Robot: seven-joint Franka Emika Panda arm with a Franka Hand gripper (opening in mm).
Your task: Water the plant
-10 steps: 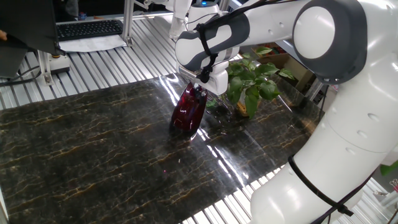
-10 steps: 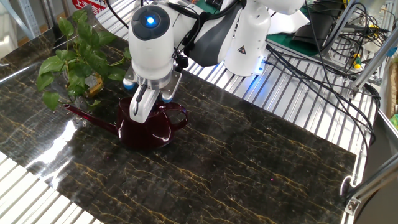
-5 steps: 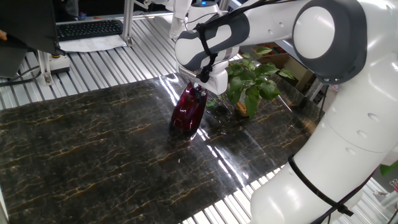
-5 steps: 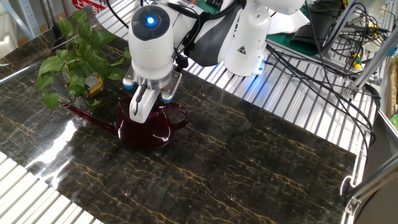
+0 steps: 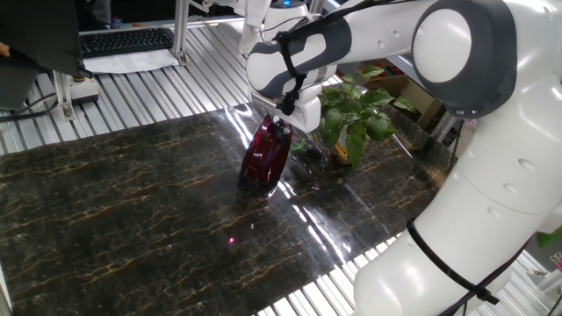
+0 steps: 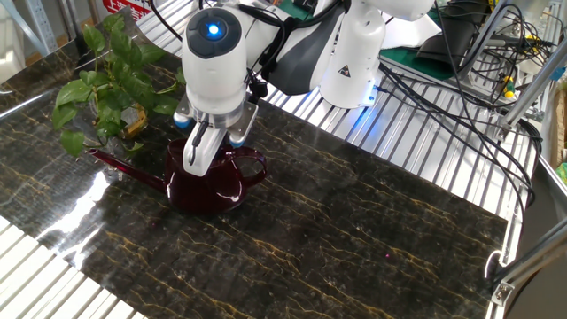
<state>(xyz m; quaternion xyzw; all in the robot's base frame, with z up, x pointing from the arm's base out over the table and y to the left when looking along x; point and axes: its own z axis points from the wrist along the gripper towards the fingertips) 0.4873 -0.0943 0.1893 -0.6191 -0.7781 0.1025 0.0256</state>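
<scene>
While you look across the dark marbled tabletop (image 5: 132, 202), you see the white arm's claw (image 5: 283, 118) lowered onto the top of a dark red watering can (image 5: 266, 156). From this side its fingers meet the can's upper rim, but you cannot tell whether they are clamped on it. The plant (image 5: 356, 114) stands just behind the can, near the tabletop's far right corner, with its green leaves close to the arm. To the can's left you have a broad stretch of bare tabletop reaching toward the ribbed metal surround (image 5: 149, 92). A keyboard (image 5: 127, 39) lies well beyond that edge.

From the other fixed view you see what the first hides: the can (image 6: 208, 182) sits upright with its long spout (image 6: 128, 168) pointing toward the plant (image 6: 106, 84), its tip low beside the leaves. The handle loops out on the opposite side. The claw (image 6: 202, 151) comes straight down over the can's top, one finger (image 6: 197, 149) plainly in front. Open tabletop (image 6: 372, 230) spreads right of the can. Cables (image 6: 461, 80) trail over the metal surround there.
</scene>
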